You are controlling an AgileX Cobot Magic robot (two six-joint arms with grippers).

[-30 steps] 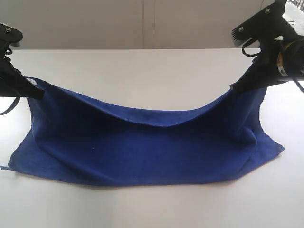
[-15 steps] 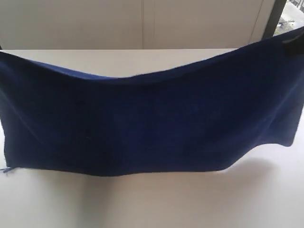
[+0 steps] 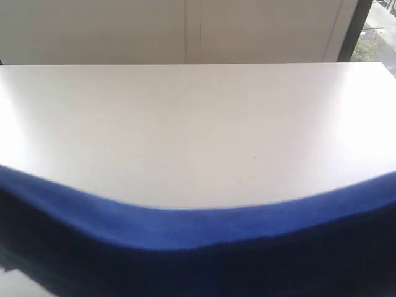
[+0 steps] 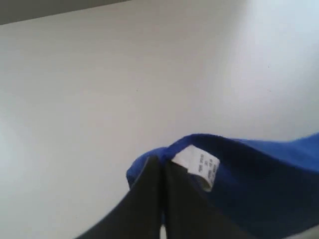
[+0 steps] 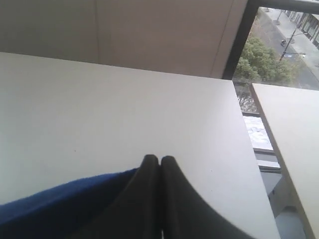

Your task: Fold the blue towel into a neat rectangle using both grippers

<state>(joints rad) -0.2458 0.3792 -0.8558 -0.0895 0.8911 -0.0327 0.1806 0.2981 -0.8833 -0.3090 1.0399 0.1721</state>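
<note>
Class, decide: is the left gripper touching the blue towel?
Touching. The left wrist view shows the left gripper shut on a corner of the blue towel, right beside its white label.

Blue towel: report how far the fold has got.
Done: the left end effector and right end effector are each shut on an edge of the blue towel. In hand: it is held up, sagging between them above the table. Left: laying it down as a neat rectangle; no finished fold shows.
</note>
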